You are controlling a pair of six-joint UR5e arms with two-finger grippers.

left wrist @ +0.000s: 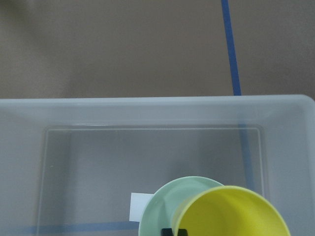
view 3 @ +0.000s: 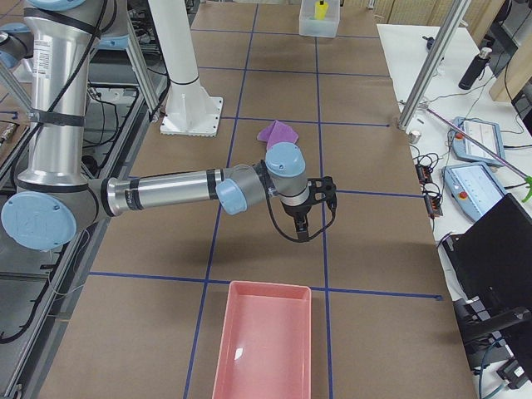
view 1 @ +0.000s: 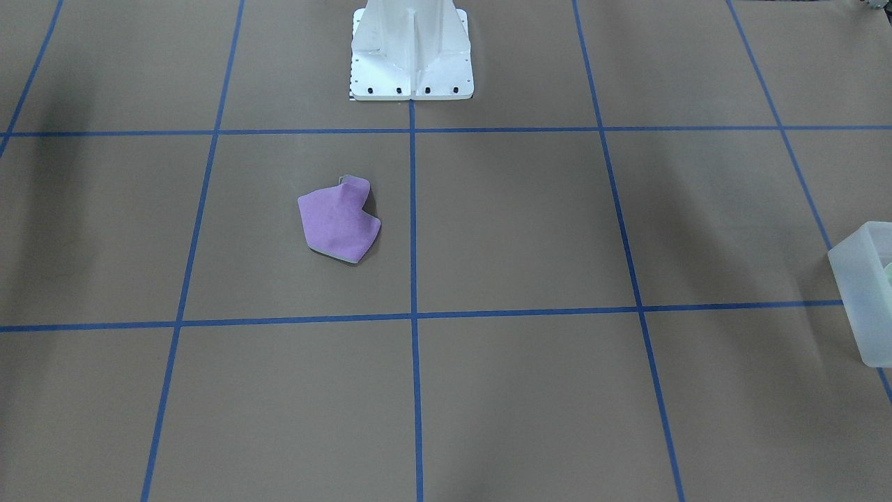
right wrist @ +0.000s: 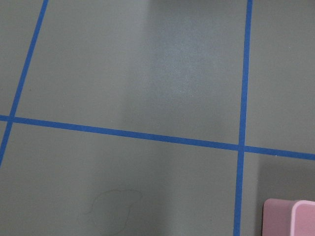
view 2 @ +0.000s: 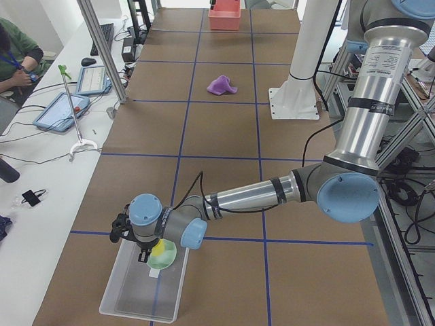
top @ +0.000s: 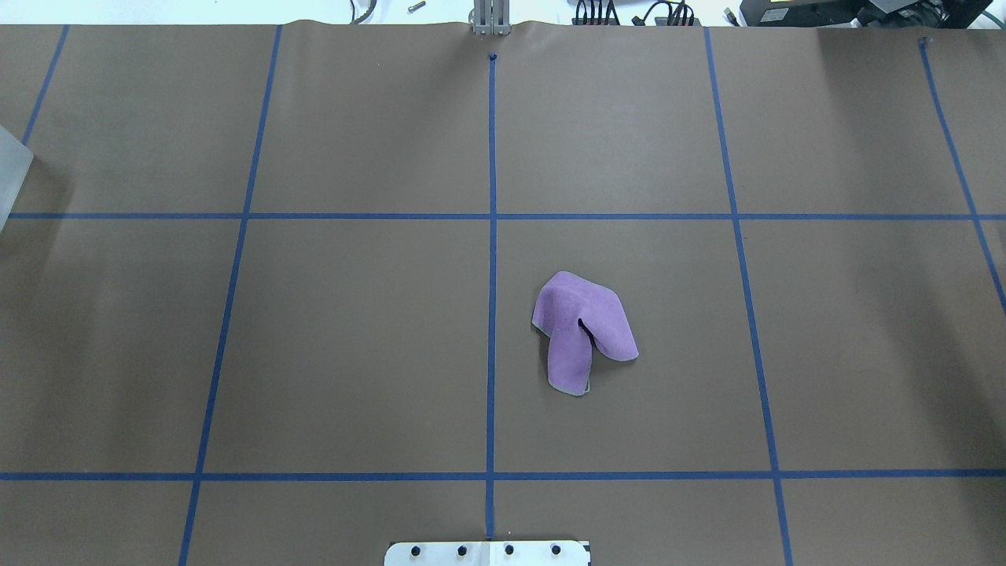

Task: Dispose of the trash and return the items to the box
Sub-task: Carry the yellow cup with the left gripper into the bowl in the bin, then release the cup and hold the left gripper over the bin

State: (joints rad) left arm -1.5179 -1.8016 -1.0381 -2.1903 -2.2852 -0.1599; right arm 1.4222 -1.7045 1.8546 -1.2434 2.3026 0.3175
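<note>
Over box [left wrist: 147, 110] | left fingers [view 2: 144, 256]: grip unreadable | yellow cup [left wrist: 231, 214] apparently inside green bowl [left wrist: 157, 211] | right fingers [view 3: 301, 226]: grip unreadable

Overhead and front cameras look steeply down on the table [top: 354, 354] from opposite long sides, sharing the cloth [top: 583, 330] with the two farther end cameras, while wrist cameras look down close, the left into the box [left wrist: 157, 113], the right beside the bin [right wrist: 290, 219].

The bowl [left wrist: 160, 206] and cup [left wrist: 231, 216] crowd one end of the box [left wrist: 147, 110]; the rest of its floor lies open.
</note>
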